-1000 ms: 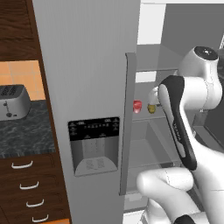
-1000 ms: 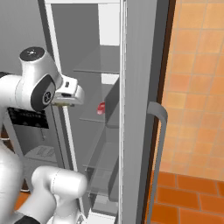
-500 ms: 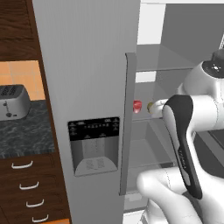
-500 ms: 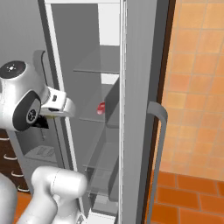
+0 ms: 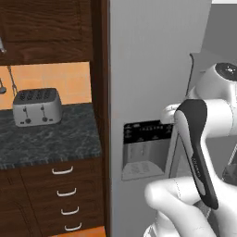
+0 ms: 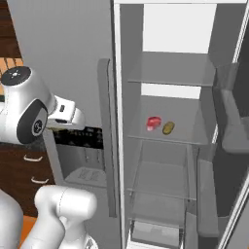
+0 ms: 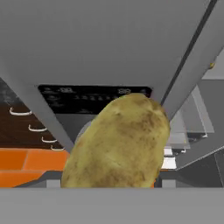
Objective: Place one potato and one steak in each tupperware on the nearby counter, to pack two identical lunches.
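Potato (image 7: 118, 142) fills the hand view's centre, clenched in the gripper; carrying step, I judge. Next: swing toward the counter (image 5: 51, 134) at left, finding a tupperware.

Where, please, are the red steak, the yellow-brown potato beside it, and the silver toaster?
Red steak (image 6: 153, 123): right base view, slab's middle.
Yellow-brown potato on the shelf (image 6: 168, 128): right base view, its centre.
Silver toaster (image 5: 36, 107): left base view, front face.
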{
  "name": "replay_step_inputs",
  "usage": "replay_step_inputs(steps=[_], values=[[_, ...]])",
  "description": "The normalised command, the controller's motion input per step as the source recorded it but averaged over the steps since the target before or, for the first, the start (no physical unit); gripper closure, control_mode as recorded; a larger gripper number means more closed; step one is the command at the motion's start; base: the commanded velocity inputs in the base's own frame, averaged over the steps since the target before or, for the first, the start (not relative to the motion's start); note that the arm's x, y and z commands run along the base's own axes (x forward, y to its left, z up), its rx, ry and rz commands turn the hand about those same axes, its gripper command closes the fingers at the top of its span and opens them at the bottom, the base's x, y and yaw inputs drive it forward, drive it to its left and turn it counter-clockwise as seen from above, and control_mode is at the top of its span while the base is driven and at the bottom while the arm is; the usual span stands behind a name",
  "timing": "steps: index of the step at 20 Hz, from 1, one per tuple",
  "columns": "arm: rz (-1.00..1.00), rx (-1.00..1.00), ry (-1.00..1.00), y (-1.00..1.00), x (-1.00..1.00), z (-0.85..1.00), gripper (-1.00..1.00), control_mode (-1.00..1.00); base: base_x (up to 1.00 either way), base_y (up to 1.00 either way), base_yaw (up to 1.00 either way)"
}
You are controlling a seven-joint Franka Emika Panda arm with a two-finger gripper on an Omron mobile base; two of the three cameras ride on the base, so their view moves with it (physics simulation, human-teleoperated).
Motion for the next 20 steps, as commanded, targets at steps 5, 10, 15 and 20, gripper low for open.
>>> replay_step_inputs(steps=[5, 10, 15, 20], values=[[0.0, 0.0, 0.0, 0.0, 0.0, 0.0, 1.0, 1.0, 0.1, 1.0, 0.0], [0.0, 0.0, 0.0, 0.0, 0.0, 0.0, 1.0, 1.0, 0.19, 1.0, 0.0], [0.0, 0.0, 0.0, 0.0, 0.0, 0.0, 1.0, 1.0, 0.25, 1.0, 0.0], [0.0, 0.0, 0.0, 0.0, 0.0, 0.0, 1.0, 1.0, 0.44, 1.0, 0.0]])
